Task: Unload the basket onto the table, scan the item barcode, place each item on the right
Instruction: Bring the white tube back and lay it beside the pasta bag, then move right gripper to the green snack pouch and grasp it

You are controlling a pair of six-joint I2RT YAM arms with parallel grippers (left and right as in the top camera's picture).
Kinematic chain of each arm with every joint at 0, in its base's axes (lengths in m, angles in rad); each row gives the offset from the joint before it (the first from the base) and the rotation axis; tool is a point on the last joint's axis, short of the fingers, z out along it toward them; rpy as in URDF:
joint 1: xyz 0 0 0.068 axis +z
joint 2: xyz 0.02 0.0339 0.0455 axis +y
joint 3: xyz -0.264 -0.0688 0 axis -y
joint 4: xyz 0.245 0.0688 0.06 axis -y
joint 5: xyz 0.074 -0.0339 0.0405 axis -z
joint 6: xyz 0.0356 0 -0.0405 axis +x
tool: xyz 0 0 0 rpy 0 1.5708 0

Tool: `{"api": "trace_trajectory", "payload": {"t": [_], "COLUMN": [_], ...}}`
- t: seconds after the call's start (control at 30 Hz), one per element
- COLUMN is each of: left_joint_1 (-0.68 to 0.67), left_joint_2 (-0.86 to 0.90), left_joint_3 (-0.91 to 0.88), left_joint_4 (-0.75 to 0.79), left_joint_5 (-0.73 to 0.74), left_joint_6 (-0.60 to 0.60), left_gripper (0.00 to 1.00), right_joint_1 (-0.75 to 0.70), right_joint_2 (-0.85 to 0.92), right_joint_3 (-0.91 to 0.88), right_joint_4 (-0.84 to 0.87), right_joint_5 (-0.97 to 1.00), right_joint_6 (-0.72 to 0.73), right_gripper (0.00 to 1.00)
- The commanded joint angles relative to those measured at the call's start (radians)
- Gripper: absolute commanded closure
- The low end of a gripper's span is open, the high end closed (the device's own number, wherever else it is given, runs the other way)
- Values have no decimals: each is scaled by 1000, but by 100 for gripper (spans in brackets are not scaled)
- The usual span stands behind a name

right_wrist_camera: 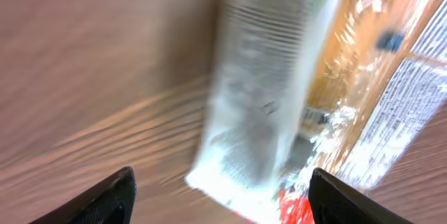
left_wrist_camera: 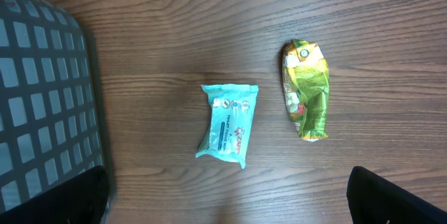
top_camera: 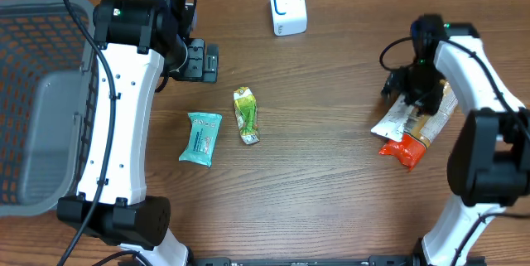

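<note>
The right pincer (right_wrist_camera: 220, 182) stands with its two fingers well apart, one on either side of a silvery-white packet (right_wrist_camera: 258, 98) and neither visibly pressing on it. The wrist view is smeared, so I can't make out any barcode. That packet lies partly over an orange snack bag (top_camera: 403, 152) with a printed label panel. The pair sits on the wooden table (top_camera: 331, 175) at about three o'clock, right below the pincer.

The white scanner (top_camera: 287, 7) stands at twelve o'clock, near the far edge and well apart from both packets.

Over at ten o'clock the left pincer (left_wrist_camera: 227, 185) hangs above bare wood, its fingers spread wide with nothing between them. Below it, close to the middle of the table, lies a teal wipes pack (left_wrist_camera: 227, 123). A crumpled green pouch (left_wrist_camera: 306, 89) lies near it at its two o'clock as seen from above, and the two don't touch. A grey mesh basket (top_camera: 41, 92) fills the nine o'clock edge.
</note>
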Motion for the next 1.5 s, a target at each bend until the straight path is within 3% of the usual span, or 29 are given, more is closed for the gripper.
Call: {"api": "trace_trajectory", "payload": {"t": [0.0,0.23,0.43,0.6,0.73,0.93,1.13,1.33,1.47], "left_joint_1": [5,5,5,5,5,5,5,5,5], "left_joint_2": [8,8,8,8,8,8,8,8,8], "left_joint_3": [1,1,1,1,1,1,1,1,1], "left_joint_4": [2,2,1,2,2,2,2,2,2], "left_joint_5": [1,1,1,1,1,1,1,1,1], "left_joint_6": [15,15,15,15,15,15,15,15,15], "left_gripper": [0,0,0,0,0,0,0,0,0], "right_joint_1": [93,355,569,681,708,710,694,611,557], "right_joint_2": [-164,-178,-97,6,77,148,155,154,154], "right_joint_3": [113,81,3,-2,-2,-2,-2,-2,-1], "right_joint_4": [2,159,365,439,487,520,452,350,319], "right_joint_5": [-93,-195,-244,-189,-183,-150,-109,-103,-209], "right_joint_6": [-90,-64,-18,5,5,53,49,12,-205], "right_gripper": [19,5,5,5,10,34,47,49,39]}}
